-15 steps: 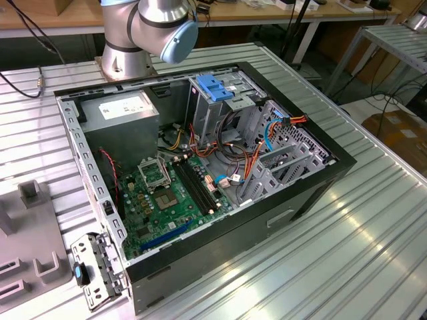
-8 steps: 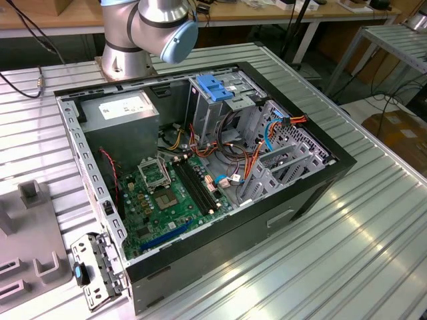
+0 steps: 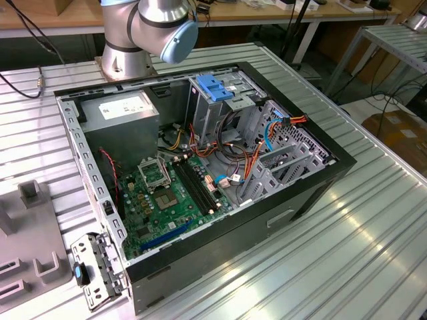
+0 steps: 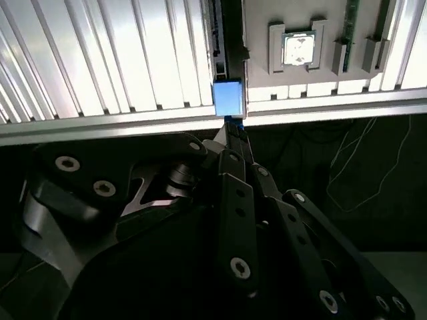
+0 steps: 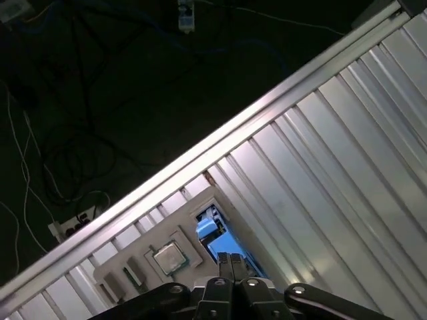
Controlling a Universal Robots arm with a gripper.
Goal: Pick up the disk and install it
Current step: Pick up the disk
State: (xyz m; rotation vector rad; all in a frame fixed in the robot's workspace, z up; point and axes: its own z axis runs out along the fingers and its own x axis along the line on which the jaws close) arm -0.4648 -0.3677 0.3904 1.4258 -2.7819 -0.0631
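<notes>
In both wrist views my gripper point(image 4: 230, 131) point(image 5: 231, 257) has its fingers drawn together at a blue-ended, dark slab seen edge-on, the disk point(image 4: 227, 99) point(image 5: 215, 235). The disk stands in line with the fingertips, in its holder on a grey fixture plate point(image 4: 320, 77). Its label is hidden. In the exterior view the open computer case point(image 3: 200, 167) lies on the table, with a metal drive cage topped in blue plastic point(image 3: 215, 87) at its far end.
A processor chip point(image 4: 298, 47) point(image 5: 170, 257) and memory sticks sit in the grey fixture, which lies at the exterior view's left point(image 3: 27, 247). The arm's base point(image 3: 147, 30) stands behind the case. A grey power-supply box point(image 3: 123, 110), motherboard and loose cables fill the case. The table edge drops to a dark floor with cables.
</notes>
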